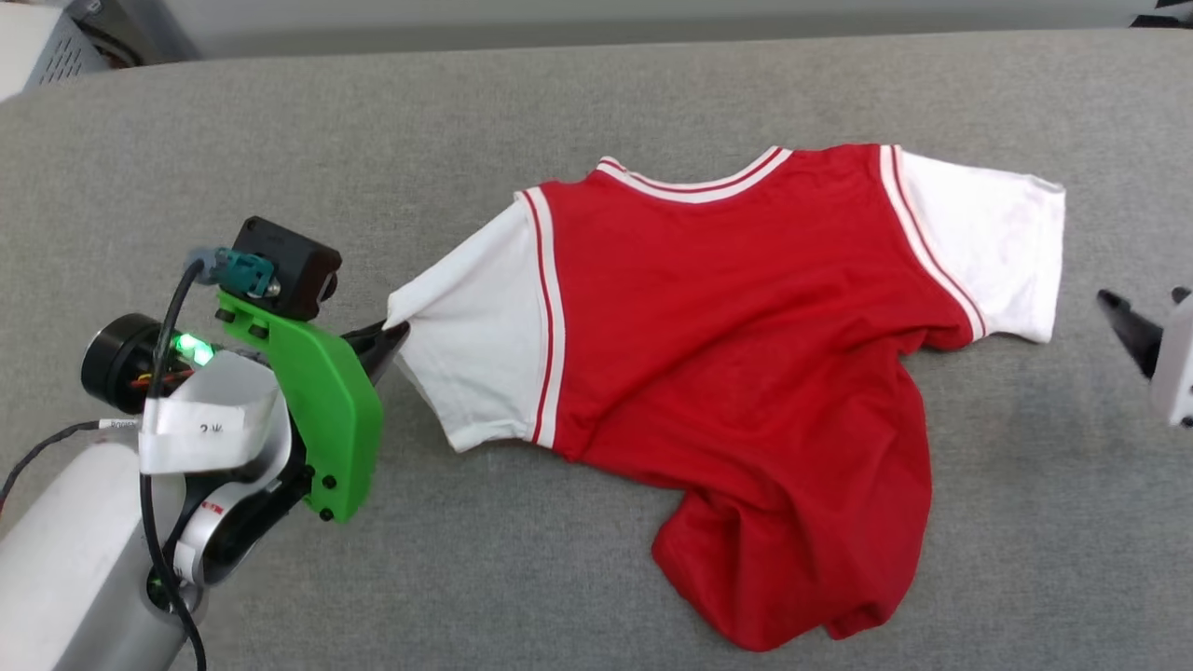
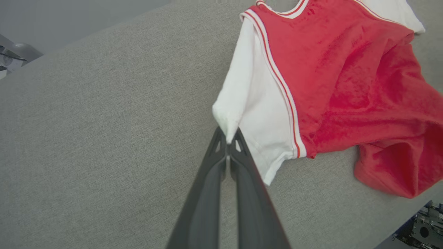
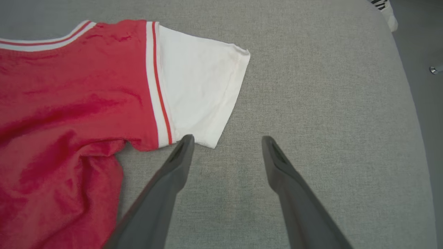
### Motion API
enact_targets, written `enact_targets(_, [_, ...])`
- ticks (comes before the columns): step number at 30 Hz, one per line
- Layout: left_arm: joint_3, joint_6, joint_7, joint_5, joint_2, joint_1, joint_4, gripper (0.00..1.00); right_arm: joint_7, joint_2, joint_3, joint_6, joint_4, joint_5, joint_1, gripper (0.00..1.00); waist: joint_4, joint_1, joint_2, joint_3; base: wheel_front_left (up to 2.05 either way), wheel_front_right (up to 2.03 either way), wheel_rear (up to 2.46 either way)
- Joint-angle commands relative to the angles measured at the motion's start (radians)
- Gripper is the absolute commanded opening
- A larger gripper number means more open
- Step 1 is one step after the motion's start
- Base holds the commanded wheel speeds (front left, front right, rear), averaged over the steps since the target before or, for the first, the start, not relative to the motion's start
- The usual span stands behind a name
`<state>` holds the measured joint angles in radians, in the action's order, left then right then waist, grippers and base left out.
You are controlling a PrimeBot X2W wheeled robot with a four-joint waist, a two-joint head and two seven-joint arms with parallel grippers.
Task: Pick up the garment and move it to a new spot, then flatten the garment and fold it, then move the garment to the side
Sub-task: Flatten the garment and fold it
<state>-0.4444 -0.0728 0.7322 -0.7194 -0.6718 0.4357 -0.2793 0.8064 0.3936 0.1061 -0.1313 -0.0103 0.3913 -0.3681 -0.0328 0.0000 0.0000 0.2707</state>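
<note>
A: Head view, first entry?
B: One garment [image 1: 746, 373], red with white sleeves, lying on the grey padded surface [image 1: 578, 93]; collar to the far side, plain face up, lower body rumpled and bunched toward the near side
A: And the claws?
B: The left gripper [image 1: 396, 334] sits at the tip of the left sleeve [image 1: 475, 354]. The right gripper [image 1: 1143, 303] is at the right edge, just apart from the right sleeve [image 1: 988, 242]
A: Left wrist view?
B: Its fingers [image 2: 211, 173] are pressed together, clenched on a corner of the white sleeve hem; the cloth is drawn to a point at the pinch
A: Right wrist view?
B: Its fingers [image 3: 173, 173] are spread wide over bare surface, nothing between them; one fingertip just beside the other sleeve's lower corner
</note>
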Motion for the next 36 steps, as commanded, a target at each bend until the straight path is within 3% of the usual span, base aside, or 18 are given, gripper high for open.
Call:
enact_targets(1, [0.005, -0.006, 0.002, 0.012, -0.01, -0.007, -0.023, 0.0, 0.049, 0.01, 0.01, 0.001, -0.02, 0.013, -0.054, 1.0, 0.056, 0.0, 0.0, 0.08, 0.0, 0.0, 0.0])
enact_targets(6, [-0.003, -0.01, 0.001, 0.038, -0.008, 0.016, -0.095, 0.0, 0.143, 0.052, 0.045, 0.001, -0.106, -0.001, -0.217, 1.0, 0.103, 0.0, 0.0, 0.161, 0.0, 0.0, 0.0])
enact_targets(14, [-0.022, -0.005, -0.011, 0.066, 0.007, 0.049, -0.14, 0.0, 0.148, 0.107, 0.043, 0.001, -0.277, -0.056, -0.38, 1.0, 0.162, 0.0, 0.0, 0.238, 0.0, 0.0, 0.0])
enact_targets(31, [-0.041, 0.025, -0.031, 0.066, 0.024, 0.089, -0.117, 0.0, 0.068, 0.115, 0.006, 0.001, -0.512, -0.068, -0.447, 1.0, 0.198, 0.0, 0.0, 0.291, 0.0, 0.0, 0.0])
enact_targets(33, [-0.037, 0.026, -0.036, 0.067, 0.02, 0.09, -0.107, 0.0, 0.071, 0.113, -0.006, 0.001, -0.525, -0.058, -0.44, 0.02, 0.196, 0.0, 0.0, 0.288, 0.0, 0.0, 0.0])
enact_targets(36, [-0.034, 0.025, -0.049, 0.072, 0.019, 0.091, -0.082, 0.0, 0.071, 0.123, -0.027, 0.001, -0.545, -0.036, -0.424, 0.0, 0.192, 0.0, 0.0, 0.271, 0.0, 0.0, 0.0])
